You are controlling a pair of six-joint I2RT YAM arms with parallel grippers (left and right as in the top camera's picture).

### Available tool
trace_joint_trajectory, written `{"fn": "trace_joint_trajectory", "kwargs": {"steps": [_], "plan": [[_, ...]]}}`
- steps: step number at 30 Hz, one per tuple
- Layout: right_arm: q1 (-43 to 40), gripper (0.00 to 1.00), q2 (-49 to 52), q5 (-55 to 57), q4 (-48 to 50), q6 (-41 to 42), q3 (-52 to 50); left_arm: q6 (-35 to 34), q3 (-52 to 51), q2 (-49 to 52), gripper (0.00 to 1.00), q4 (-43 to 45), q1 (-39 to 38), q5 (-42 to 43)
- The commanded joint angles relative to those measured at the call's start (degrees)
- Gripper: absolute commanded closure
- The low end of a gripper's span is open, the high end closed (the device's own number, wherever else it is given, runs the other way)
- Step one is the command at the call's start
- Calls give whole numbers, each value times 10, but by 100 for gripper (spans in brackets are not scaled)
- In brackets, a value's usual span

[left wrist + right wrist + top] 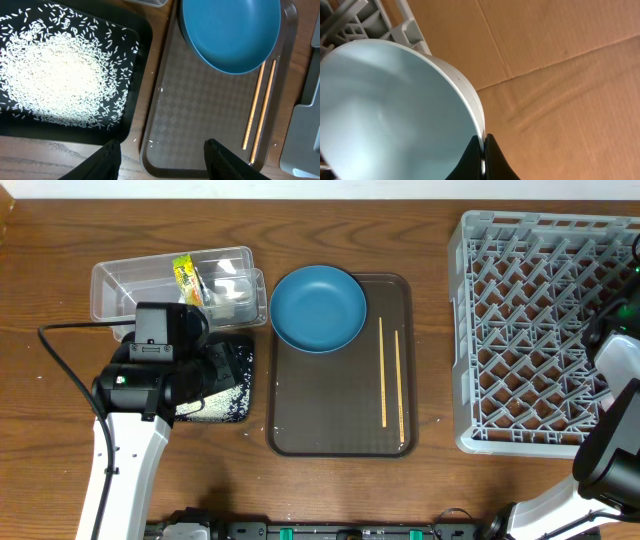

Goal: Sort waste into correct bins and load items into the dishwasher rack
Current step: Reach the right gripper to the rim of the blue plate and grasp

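My right gripper (483,160) is shut on the rim of the white bowl (385,110), whose inside looks pale blue, held next to the grey dishwasher rack (350,20) (530,330). My left gripper (160,160) is open and empty above the gap between the black tray (135,100) and the brown tray. Rice grains (65,75) lie in the black tray (238,405). The blue plate (318,307) (230,32) and two chopsticks (390,375) (260,105) sit on the brown tray. The clear tub (120,285) holds the yellow-green wrapper (186,278) and white tissue (232,292). No cups are in view.
The brown serving tray (330,410) (195,110) lies mid-table between the black tray and the rack. A few stray grains lie on the table beside it. My left arm (140,390) covers part of the black tray. Cardboard (560,75) lies beyond the rack.
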Motion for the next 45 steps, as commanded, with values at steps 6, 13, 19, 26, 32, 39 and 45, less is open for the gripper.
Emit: {"fn": "trace_joint_trajectory", "kwargs": {"steps": [6, 13, 19, 26, 32, 39, 45], "plan": [[76, 72, 14, -16, -35, 51, -6, -1, 3, 2, 44, -2, 3, 1], [113, 43, -2, 9, -47, 60, -6, -1, 3, 2, 44, -2, 3, 1], [152, 34, -51, -17, -94, 116, -6, -1, 3, 2, 44, -2, 3, 1], [248, 33, -123, -241, -237, 196, -6, -1, 3, 2, 43, -2, 3, 1], [353, 35, -124, -539, -293, 365, -6, -1, 3, 2, 43, -3, 3, 0], [448, 44, -67, -578, -257, 511, -6, -1, 3, 2, 43, -3, 3, 0], [498, 40, 1, -523, -239, 608, -6, -1, 3, 2, 43, -3, 3, 0]]}}
